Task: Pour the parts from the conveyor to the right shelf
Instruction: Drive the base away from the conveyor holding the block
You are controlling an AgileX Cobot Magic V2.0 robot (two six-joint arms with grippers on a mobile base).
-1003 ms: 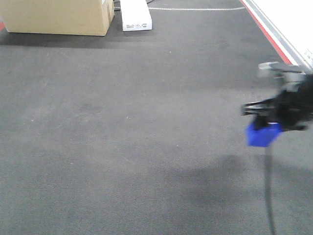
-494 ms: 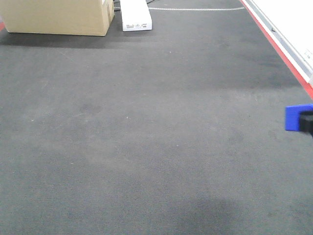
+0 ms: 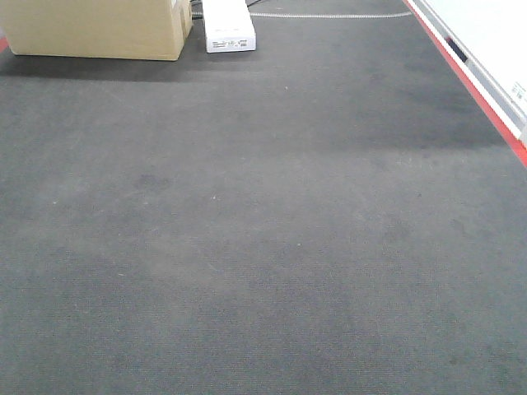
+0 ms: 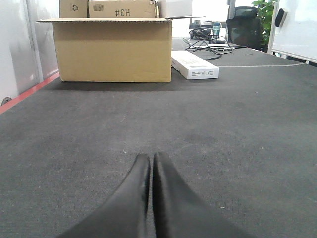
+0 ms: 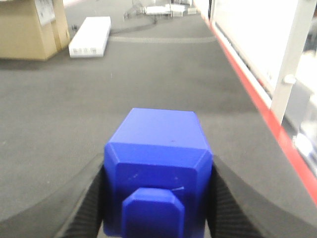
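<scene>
In the right wrist view a bright-blue block part point(image 5: 158, 163) with a stud on its near face fills the bottom centre. My right gripper point(image 5: 157, 198) is shut on it, its black ribbed fingers point(image 5: 89, 203) pressed against both sides, above the dark-grey conveyor point(image 5: 148, 79). My left gripper point(image 4: 151, 163) is shut with nothing in it, low over the conveyor point(image 4: 223, 114). The front view shows only the bare conveyor belt point(image 3: 247, 214); neither gripper nor the part appears there. The right shelf is out of view.
A cardboard box point(image 3: 99, 29) and a flat white box point(image 3: 228, 25) sit at the belt's far end. A red edge strip point(image 3: 478, 90) runs along the belt's right side, with a white post point(image 5: 290, 69) and pale panel beyond it.
My right gripper with the blue part has moved rightward out of the front view; one second ago it hung at the right side, half a second ago only at the edge.
</scene>
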